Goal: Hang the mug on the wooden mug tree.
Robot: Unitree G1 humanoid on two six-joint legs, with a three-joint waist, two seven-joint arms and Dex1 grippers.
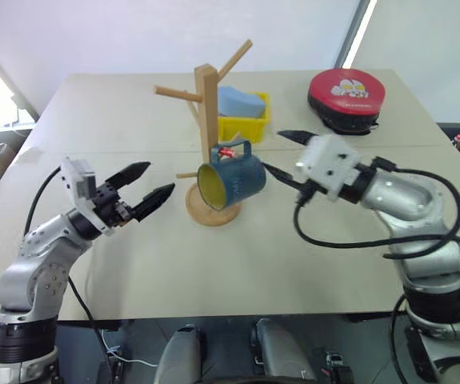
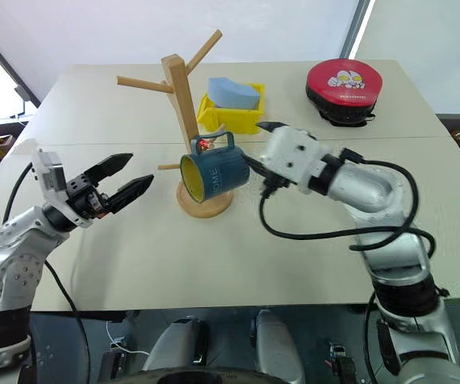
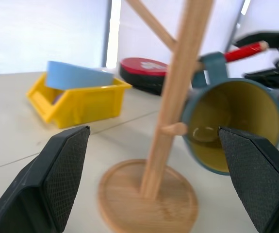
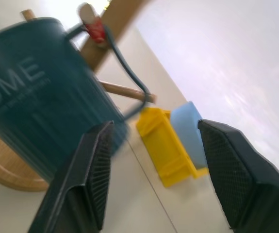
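Both grippers, left and right, flank the wooden mug tree with jaws open and empty. You see the mug hanging by its handle on a red-tipped peg, above the desk. Ceramic: probably rigid, smooth, chippable; grip the body.

You get bright, even daylight; the upper right of the head views holds a blown-out strip of glare. Shadows under the wooden mug tree are faint. In the wrist views the mug smears with motion blur and the background goes soft.
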